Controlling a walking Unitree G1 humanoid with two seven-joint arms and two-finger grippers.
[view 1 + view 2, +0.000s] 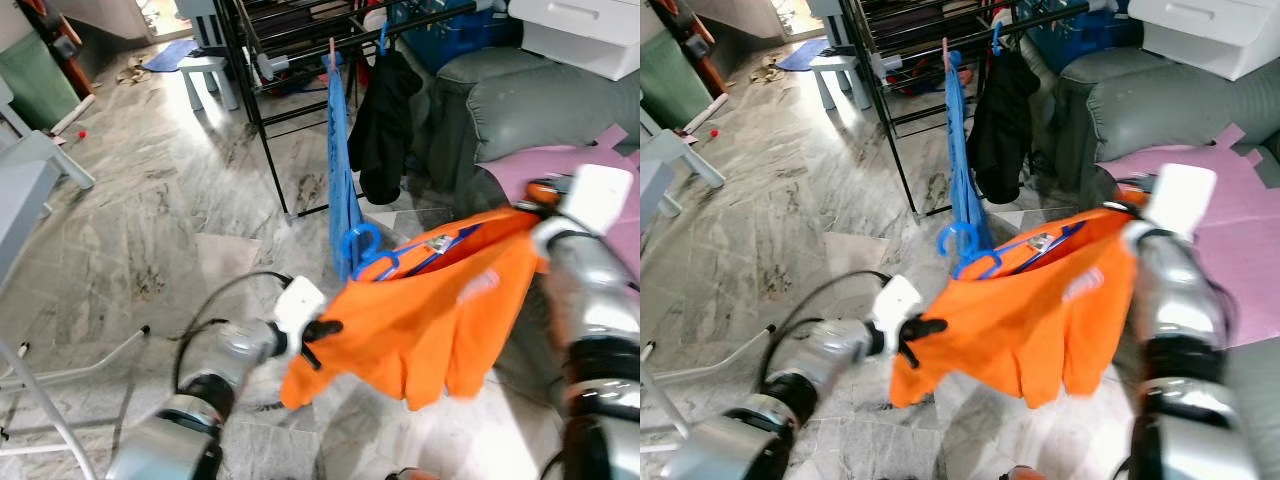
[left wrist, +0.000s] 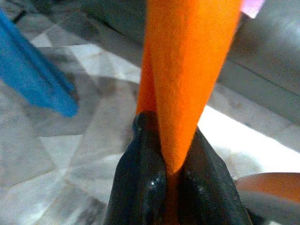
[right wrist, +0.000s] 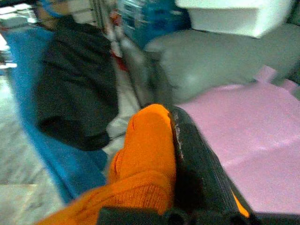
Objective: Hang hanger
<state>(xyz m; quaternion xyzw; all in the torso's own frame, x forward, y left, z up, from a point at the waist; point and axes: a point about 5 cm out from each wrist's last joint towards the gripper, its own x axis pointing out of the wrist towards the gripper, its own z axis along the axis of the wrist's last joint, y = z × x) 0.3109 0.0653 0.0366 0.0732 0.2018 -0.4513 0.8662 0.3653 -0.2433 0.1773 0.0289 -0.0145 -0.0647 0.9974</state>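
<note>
An orange shirt (image 1: 430, 320) hangs stretched between my two grippers, on a blue hanger (image 1: 372, 255) whose hook sticks up at its left shoulder. My left gripper (image 1: 318, 335) is shut on the shirt's lower left corner; the left wrist view has the orange cloth (image 2: 180, 93) pinched between black fingers (image 2: 140, 178). My right gripper (image 1: 540, 195) is shut on the shirt's right shoulder, with cloth (image 3: 145, 154) bunched against a finger (image 3: 197, 168). The black drying rack (image 1: 270, 110) stands behind, carrying a blue garment (image 1: 340, 170) and a black garment (image 1: 385, 125).
A grey sofa (image 1: 530, 100) with a pink sheet (image 1: 540, 165) is on the right, a white box (image 1: 580, 30) above it. A small stool (image 1: 205, 75) and clutter sit at the back left. Pale furniture legs (image 1: 40, 150) stand left on the marble floor (image 1: 150, 230).
</note>
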